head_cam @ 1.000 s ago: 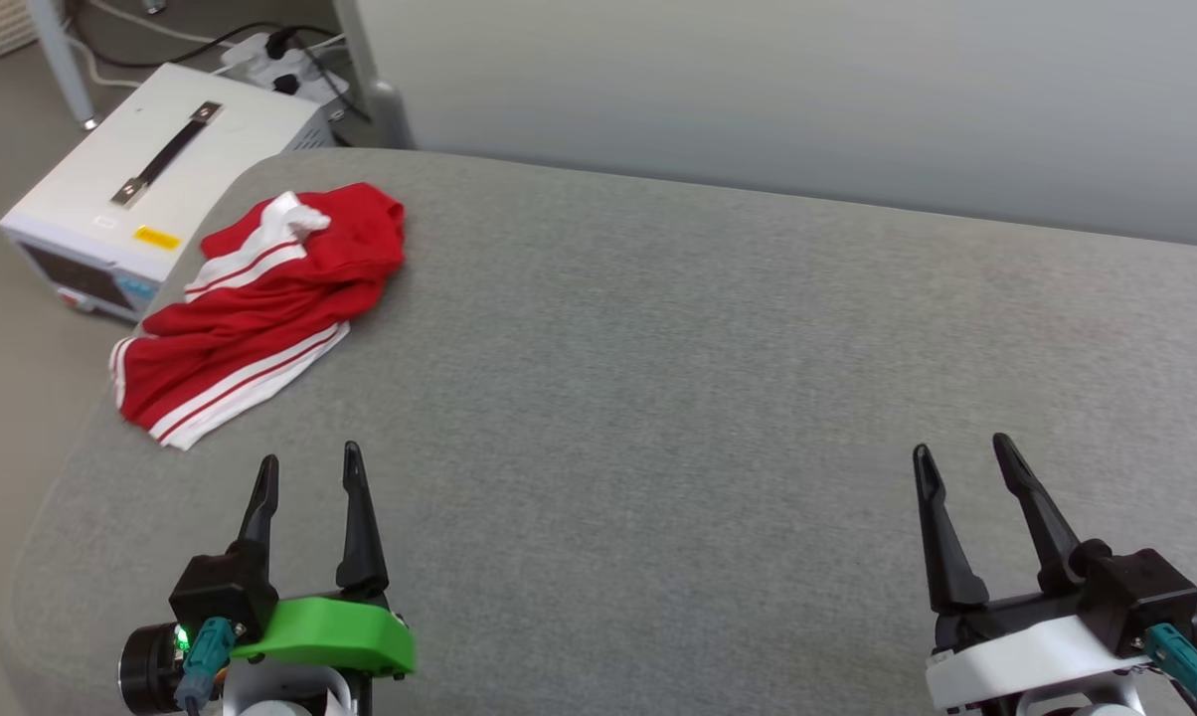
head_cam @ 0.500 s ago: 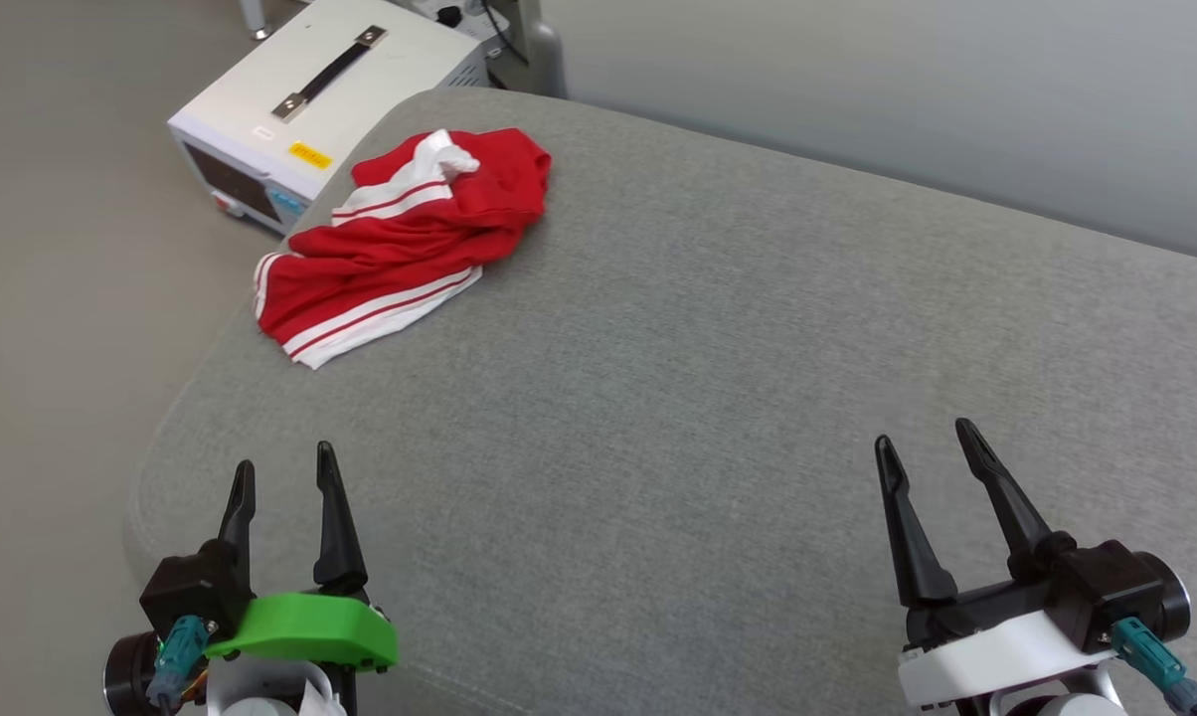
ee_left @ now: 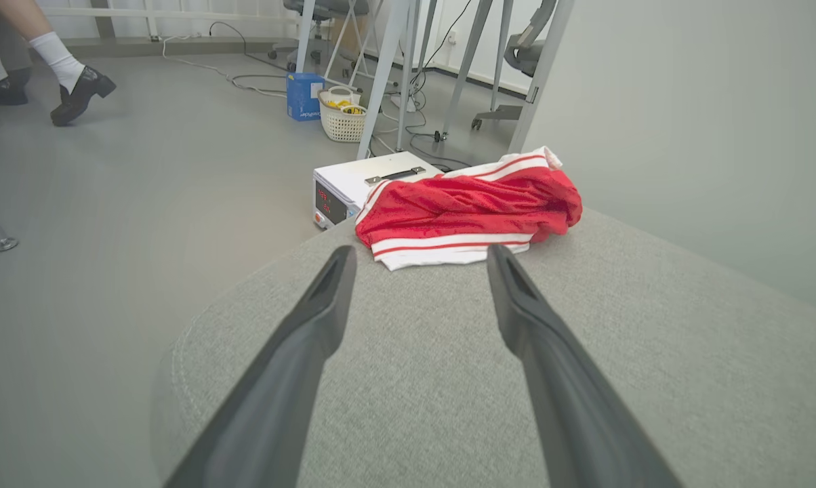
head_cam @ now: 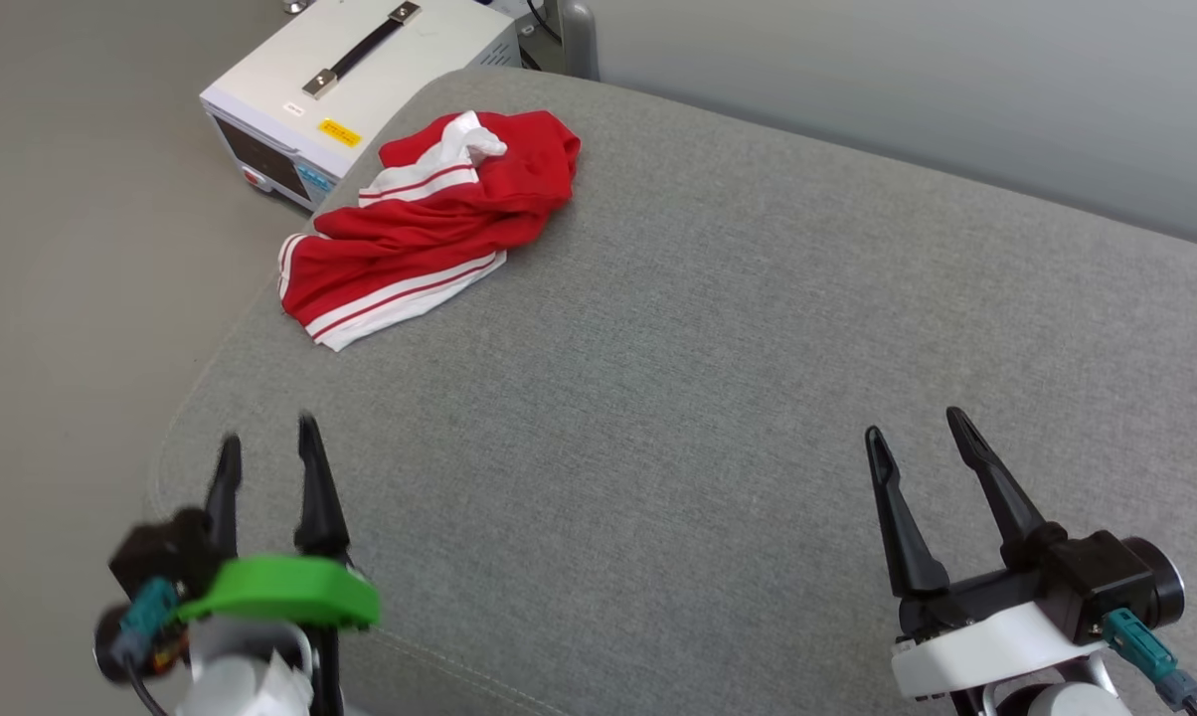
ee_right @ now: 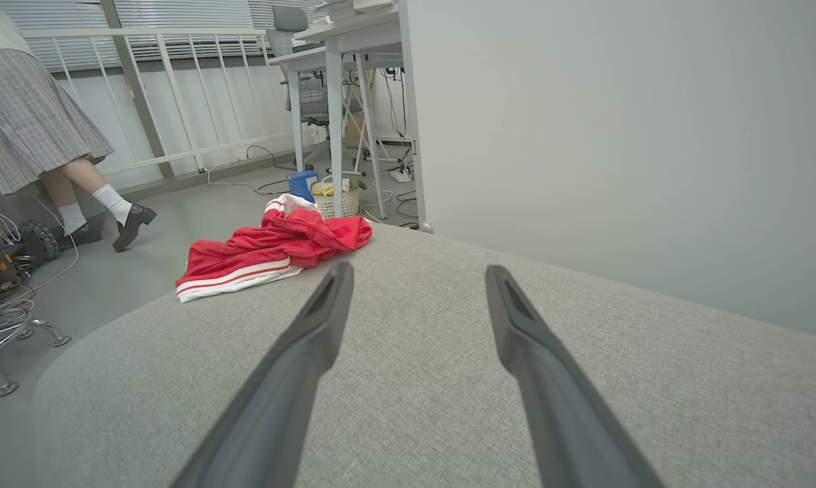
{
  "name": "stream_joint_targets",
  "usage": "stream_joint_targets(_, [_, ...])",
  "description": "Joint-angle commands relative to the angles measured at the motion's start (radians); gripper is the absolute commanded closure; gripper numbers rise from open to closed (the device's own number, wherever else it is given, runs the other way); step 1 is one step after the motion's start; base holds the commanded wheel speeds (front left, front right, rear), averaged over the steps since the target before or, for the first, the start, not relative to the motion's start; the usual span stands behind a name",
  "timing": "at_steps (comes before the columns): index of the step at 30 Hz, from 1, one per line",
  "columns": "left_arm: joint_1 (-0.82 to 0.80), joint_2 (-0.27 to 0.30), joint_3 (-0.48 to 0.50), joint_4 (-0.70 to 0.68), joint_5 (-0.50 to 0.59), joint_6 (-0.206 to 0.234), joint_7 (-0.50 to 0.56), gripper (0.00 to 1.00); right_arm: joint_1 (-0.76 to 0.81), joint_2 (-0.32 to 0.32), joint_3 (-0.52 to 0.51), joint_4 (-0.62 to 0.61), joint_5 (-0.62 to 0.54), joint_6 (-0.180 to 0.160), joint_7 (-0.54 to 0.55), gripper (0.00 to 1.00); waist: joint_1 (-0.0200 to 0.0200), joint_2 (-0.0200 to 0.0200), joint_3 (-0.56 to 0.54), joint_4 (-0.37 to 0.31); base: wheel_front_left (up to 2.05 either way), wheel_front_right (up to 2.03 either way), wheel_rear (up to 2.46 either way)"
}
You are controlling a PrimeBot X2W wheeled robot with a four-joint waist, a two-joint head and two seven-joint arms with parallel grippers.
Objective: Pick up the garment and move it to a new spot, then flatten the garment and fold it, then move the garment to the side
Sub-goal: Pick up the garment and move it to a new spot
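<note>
Left pincer (head_cam: 267, 435) blurred; garment (head_cam: 429, 234) crumpled, front hidden in folds; white box (head_cam: 380, 60) cropped at top

Garment (head_cam: 429, 234) on cushion's (head_cam: 718, 398) far left corner; box (head_cam: 360, 80) behind

Red shirt (head_cam: 429, 224) with white stripes, grey cushion (head_cam: 718, 378), white box (head_cam: 360, 70) with yellow label, green-collared left hand (head_cam: 263, 447).
</note>
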Motion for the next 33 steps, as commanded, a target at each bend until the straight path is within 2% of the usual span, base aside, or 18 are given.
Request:
stream_joint_targets(1, [-0.066, -0.002, 0.021, 0.004, 0.021, -0.026, -0.006, 0.00, -0.023, -0.011, 0.003, -0.010, -0.008, -0.001, -0.006, 0.00, 0.0000, 0.0000, 0.021, -0.013, 0.00, 0.00, 0.00])
stream_joint_targets(4, [-0.166, 0.006, 0.067, 0.035, 0.039, -0.082, -0.006, 0.00, -0.041, -0.030, 0.006, -0.022, -0.013, -0.001, -0.006, 0.00, 0.0000, 0.0000, 0.057, -0.031, 0.00, 0.00, 0.00])
stream_joint_targets(7, [-0.294, 0.050, 0.104, 0.075, 0.053, -0.116, -0.006, 0.00, -0.072, -0.053, 0.010, -0.038, -0.018, -0.001, -0.006, 0.00, 0.0000, 0.0000, 0.107, -0.059, 0.00, 0.00, 0.00])
stream_joint_targets(12, [-0.472, 0.131, 0.124, 0.140, 0.043, -0.140, -0.006, 0.00, -0.120, -0.087, 0.007, -0.075, -0.026, -0.001, -0.006, 0.00, 0.0000, 0.0000, 0.189, -0.102, 0.00, 0.00, 0.00])
stream_joint_targets(16, [-0.589, 0.219, 0.068, 0.233, 0.021, -0.146, 0.016, 0.00, -0.143, -0.111, 0.003, -0.106, -0.032, -0.001, -0.006, 0.00, 0.0000, 0.0000, 0.243, -0.129, 0.00, 0.00, 0.00])
stream_joint_targets(20, [-0.692, 0.321, -0.077, 0.303, -0.065, -0.147, 0.175, 0.00, -0.158, -0.125, -0.013, -0.130, -0.038, -0.001, -0.006, 0.00, 0.0000, 0.0000, 0.293, -0.147, 0.00, 0.00, 0.00])
stream_joint_targets(23, [-0.753, 0.393, -0.181, 0.342, -0.174, -0.147, 0.350, 0.00, -0.161, -0.135, -0.029, -0.145, -0.041, -0.001, -0.006, 0.00, 0.0000, 0.0000, 0.327, -0.153, 0.00, 0.00, 0.00])
stream_joint_targets(29, [-0.821, 0.512, -0.324, 0.379, -0.380, -0.147, 0.662, 0.00, -0.175, -0.151, -0.056, -0.169, -0.047, -0.001, -0.006, 0.00, 0.0000, 0.0000, 0.394, -0.174, 0.00, 0.00, 0.00])
stream_joint_targets(33, [-0.843, 0.574, -0.406, 0.390, -0.452, -0.148, 0.801, 0.00, -0.187, -0.160, -0.076, -0.182, -0.048, -0.001, -0.006, 0.00, 0.0000, 0.0000, 0.437, -0.190, 0.00, 0.00, 0.00])
